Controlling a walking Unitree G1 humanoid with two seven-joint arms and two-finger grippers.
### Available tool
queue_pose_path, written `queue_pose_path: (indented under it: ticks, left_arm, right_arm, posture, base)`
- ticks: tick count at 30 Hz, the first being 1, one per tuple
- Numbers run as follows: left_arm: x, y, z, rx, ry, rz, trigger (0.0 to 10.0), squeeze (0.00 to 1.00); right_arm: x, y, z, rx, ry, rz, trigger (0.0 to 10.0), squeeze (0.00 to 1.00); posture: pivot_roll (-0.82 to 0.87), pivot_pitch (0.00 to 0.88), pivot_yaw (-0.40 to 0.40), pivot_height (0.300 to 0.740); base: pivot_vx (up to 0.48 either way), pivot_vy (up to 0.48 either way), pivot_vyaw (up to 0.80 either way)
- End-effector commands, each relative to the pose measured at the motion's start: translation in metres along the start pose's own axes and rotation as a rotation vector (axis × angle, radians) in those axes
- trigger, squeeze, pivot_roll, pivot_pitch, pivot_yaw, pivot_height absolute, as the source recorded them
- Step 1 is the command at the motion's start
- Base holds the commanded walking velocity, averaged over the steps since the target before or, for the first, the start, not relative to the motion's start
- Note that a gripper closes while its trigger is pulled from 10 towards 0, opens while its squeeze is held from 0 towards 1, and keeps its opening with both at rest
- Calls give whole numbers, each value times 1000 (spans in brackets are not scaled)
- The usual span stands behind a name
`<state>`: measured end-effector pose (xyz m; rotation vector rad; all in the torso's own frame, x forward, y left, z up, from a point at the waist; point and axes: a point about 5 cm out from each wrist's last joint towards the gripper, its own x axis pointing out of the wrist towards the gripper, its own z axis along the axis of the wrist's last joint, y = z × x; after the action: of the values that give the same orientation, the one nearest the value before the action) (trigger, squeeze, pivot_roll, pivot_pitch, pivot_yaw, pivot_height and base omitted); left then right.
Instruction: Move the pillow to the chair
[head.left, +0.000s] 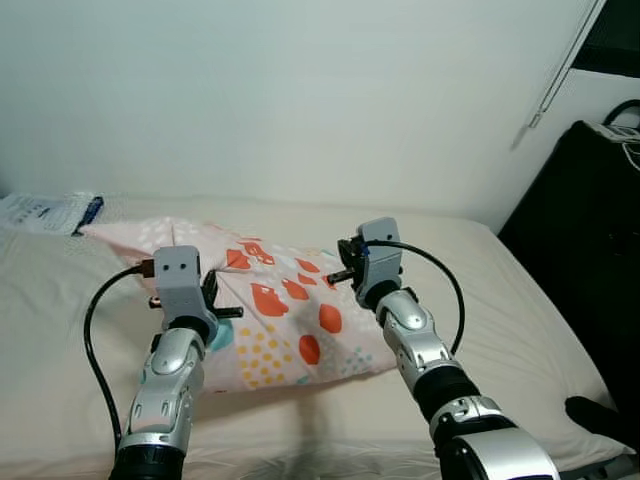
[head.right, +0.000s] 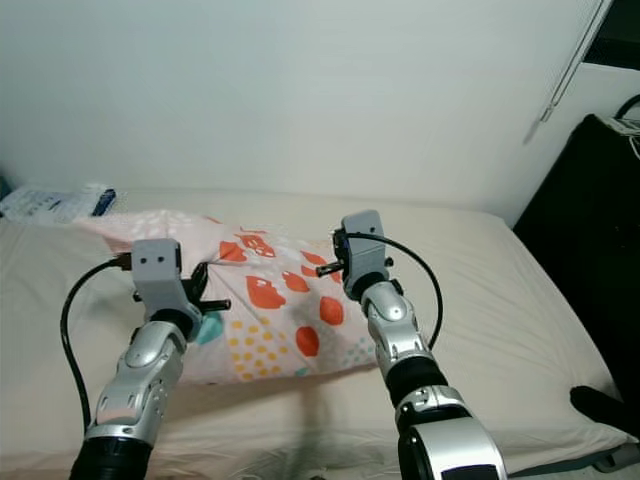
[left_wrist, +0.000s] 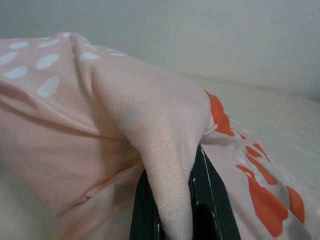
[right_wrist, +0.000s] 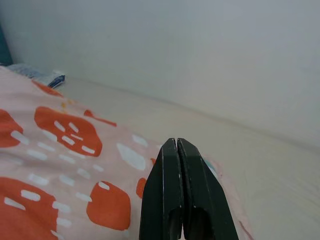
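White wall rises behind a bed with a pale sheet, and the pillow, pink with orange patches and yellow dots, lies on the mattress in front of the robot. A dark chair-like shape stands to the right of the bed, though I cannot tell for sure that it is the chair. At the far left corner of the bed sits a white and blue packet.

By the look of it the task is at its start: the pillow is on the bed, not lifted, and carrying it to the chair is all yet to do. Only the grasp is under way, and on one side.

The left gripper has a raised fold of the pillow's fabric pinched between its two fingers, which are clamped on the cloth at the pillow's left end. The right gripper has its fingers pressed together with nothing between them; it hovers over the pillow's right part, the patterned cover lying just under and beyond the tips. Whether those tips touch the cloth I cannot tell. A hold on the right side seems to be needed before a two-handed lift.
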<state>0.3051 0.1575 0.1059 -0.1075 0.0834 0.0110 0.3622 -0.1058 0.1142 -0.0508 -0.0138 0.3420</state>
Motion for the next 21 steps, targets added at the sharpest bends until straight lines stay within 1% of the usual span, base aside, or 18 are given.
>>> queue_pose_path:
  ticks: [1,10,12,14,16,21]
  left_arm:
    - [1,-3,11,38,-38,-28,10000,0]
    - [1,-2,11,48,-29,-40,10000,0]
    - [2,-1,10,61,-23,-29,10000,0]
    - [3,2,4,77,7,-11,10000,0]
    - [4,2,-1,88,33,-14,10000,0]
    - [3,0,-4,119,39,-23,10000,0]
  right_arm:
    - [-3,-5,-4,27,16,-20,10000,0]
    - [-5,-7,-6,57,13,-42,10000,0]
    - [-5,-7,-6,61,11,-46,10000,0]
    - [-6,-8,-8,71,18,-52,10000,0]
    - [-7,-9,-11,82,29,-58,10000,0]
    - [-9,-9,-15,85,48,-63,10000,0]
  posture:
    - [53,0,-122,740]
    - [60,0,-107,740]
    - [57,0,-102,740]
    - [56,0,-101,740]
    - [54,0,-104,740]
    - [52,0,-112,740]
  base:
    - [0,0,0]
    - [0,0,0]
    - [0,0,0]
    - [0,0,0]
    - [0,0,0]
    - [0,0,0]
